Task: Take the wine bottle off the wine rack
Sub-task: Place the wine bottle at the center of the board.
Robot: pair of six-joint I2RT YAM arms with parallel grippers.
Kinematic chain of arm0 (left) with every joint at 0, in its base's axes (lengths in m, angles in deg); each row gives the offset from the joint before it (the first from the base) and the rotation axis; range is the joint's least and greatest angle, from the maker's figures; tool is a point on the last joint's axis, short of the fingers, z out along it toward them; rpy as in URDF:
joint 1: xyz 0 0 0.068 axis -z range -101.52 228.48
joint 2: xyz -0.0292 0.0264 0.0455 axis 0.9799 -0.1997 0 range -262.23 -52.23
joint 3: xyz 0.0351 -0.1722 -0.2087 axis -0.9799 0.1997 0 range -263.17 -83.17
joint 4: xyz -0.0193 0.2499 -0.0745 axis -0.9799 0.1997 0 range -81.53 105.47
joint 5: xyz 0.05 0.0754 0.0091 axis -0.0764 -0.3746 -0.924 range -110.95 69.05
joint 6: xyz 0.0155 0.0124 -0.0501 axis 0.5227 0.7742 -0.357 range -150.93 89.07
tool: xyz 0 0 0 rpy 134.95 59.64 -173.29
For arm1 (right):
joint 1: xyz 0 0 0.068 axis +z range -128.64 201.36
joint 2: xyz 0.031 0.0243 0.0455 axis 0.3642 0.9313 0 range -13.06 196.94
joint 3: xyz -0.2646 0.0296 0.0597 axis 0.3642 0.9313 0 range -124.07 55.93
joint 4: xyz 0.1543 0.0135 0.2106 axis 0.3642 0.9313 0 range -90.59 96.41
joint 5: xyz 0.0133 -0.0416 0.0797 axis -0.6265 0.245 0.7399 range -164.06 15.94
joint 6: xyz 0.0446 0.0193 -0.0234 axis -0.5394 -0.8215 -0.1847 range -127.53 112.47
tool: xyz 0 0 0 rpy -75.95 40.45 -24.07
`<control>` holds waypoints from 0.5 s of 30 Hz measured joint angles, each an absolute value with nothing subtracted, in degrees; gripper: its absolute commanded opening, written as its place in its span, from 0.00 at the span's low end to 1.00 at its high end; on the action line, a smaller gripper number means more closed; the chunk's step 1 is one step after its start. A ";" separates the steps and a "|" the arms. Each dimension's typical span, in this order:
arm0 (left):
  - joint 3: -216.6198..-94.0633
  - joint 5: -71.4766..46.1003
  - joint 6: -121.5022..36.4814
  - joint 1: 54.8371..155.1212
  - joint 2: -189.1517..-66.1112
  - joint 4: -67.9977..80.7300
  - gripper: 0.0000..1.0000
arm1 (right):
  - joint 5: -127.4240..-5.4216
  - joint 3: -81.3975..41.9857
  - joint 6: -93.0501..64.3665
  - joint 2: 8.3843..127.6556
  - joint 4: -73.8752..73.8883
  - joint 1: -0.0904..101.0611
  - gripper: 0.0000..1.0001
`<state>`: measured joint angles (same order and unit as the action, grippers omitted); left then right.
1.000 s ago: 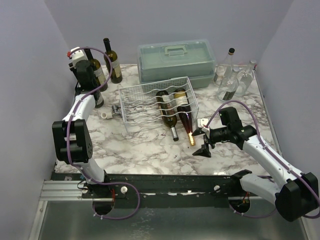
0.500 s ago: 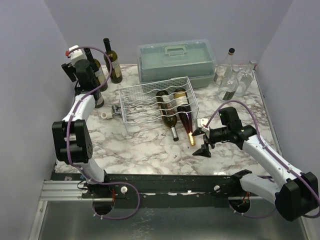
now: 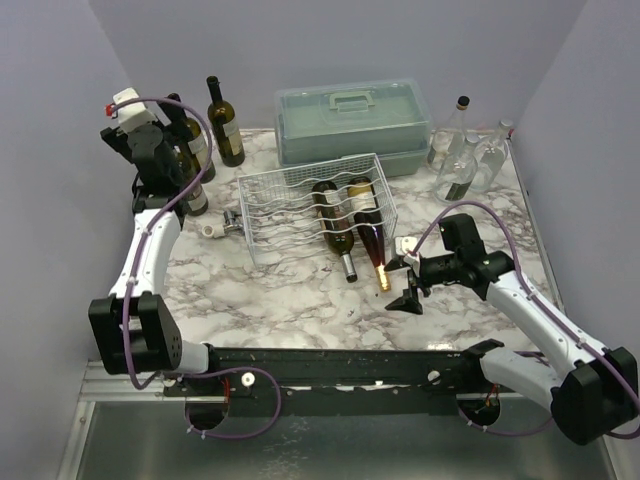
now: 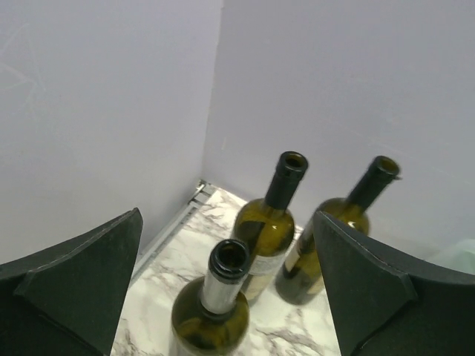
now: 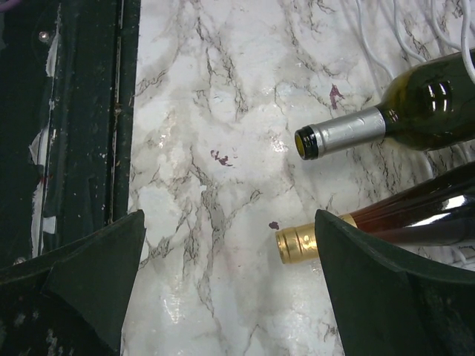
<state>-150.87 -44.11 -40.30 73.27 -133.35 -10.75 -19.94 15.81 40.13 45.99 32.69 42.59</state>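
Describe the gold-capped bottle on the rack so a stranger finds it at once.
A white wire rack sits mid-table, in front of the grey-green case. Bottles lie in its right-hand grooves, necks towards the near edge. The gold-capped bottle is the rightmost, of reddish-brown glass, while its neighbour is green with a silver neck.
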 measured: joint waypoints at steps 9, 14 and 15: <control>-148.25 -33.09 -52.08 73.22 -122.81 0.52 0.99 | -20.13 15.81 40.11 44.41 32.67 42.59 0.99; -147.51 -25.27 -59.46 73.22 -119.60 7.67 0.99 | -20.15 15.81 40.09 43.56 32.67 42.59 0.99; -147.20 -23.95 -60.56 73.22 -118.88 8.96 0.99 | -20.15 15.81 40.09 43.38 32.67 42.57 0.99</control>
<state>-147.20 -23.95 -60.56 73.22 -118.88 8.96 -20.15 15.81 40.09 43.38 32.67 42.57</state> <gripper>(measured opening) 0.987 0.992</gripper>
